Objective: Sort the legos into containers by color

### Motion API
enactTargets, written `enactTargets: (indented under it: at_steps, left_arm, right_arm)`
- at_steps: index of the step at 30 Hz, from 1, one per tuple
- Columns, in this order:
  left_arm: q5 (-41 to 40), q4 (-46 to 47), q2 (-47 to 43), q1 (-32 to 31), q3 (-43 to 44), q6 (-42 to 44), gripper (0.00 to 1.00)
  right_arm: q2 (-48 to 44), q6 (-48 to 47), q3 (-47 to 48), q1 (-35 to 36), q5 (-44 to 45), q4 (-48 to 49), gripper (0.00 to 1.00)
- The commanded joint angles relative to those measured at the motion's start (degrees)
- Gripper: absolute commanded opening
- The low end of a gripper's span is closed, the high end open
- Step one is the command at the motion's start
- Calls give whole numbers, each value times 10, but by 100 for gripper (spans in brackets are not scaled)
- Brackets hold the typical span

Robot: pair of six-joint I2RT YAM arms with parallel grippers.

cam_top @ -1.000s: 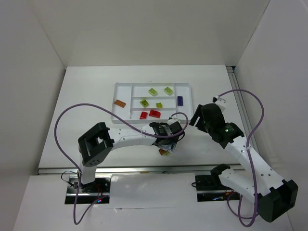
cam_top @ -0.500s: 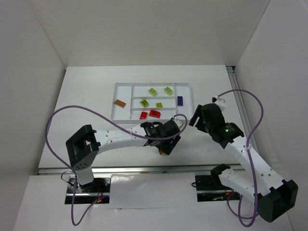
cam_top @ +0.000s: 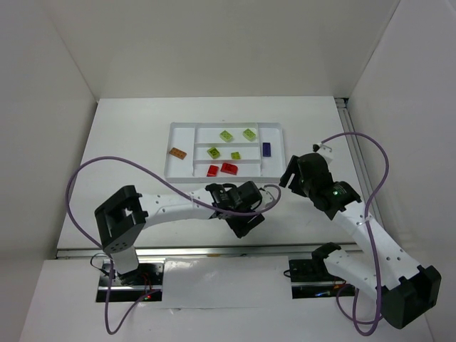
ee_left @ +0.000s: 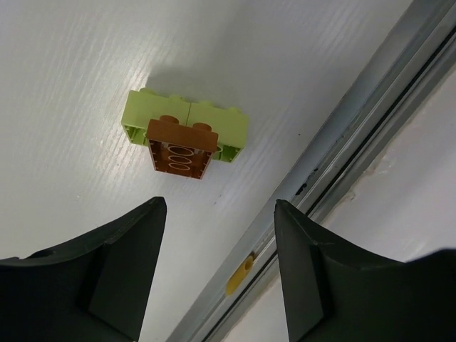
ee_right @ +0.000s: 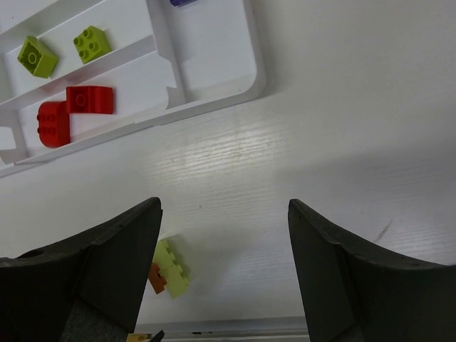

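Two lime green bricks side by side with an orange-brown brick (ee_left: 182,149) stuck on them lie on the table by the near edge. My left gripper (ee_left: 221,214) is open and empty just above them, and the stack lies beyond its fingertips. In the top view the left gripper (cam_top: 242,221) hides this stack. The right wrist view shows the stack (ee_right: 171,269) by its left finger. My right gripper (ee_right: 222,206) is open and empty, near the tray's right front corner (cam_top: 291,174). The white tray (cam_top: 214,125) holds lime green bricks (cam_top: 226,136), red bricks (cam_top: 229,168), a dark blue brick (cam_top: 266,149) and an orange-brown brick (cam_top: 177,152).
A metal rail (ee_left: 370,107) runs along the table's near edge, right beside the stacked bricks. The tray's front rim (ee_right: 253,64) lies ahead of the right gripper. White walls enclose the table on the left, back and right.
My left arm has swung its elbow to the left, and its gripper has shifted down over the stacked bricks, which now hide under it in the top view. The right arm has barely moved.
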Motion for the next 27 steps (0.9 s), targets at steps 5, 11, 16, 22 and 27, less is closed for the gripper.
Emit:
enactTargets:
  at_steps: [5, 11, 16, 22, 27]
  left_arm:
    - [61, 23, 32, 51, 11, 68, 71]
    - [111, 57, 38, 90, 11, 75, 68]
    - [133, 57, 38, 90, 0, 81, 68]
    - [165, 52, 18, 90, -10, 105, 69]
    - [165, 31, 42, 85, 6, 118, 69]
  right_arm:
    - [5, -6, 4, -3, -1, -7, 78]
    - [5, -6, 4, -3, -1, -2, 78]
    - [10, -6, 4, -3, -1, -2, 78]
    - [10, -6, -2, -3, -1, -2, 78]
    - [16, -6, -2, -3, -6, 4, 78]
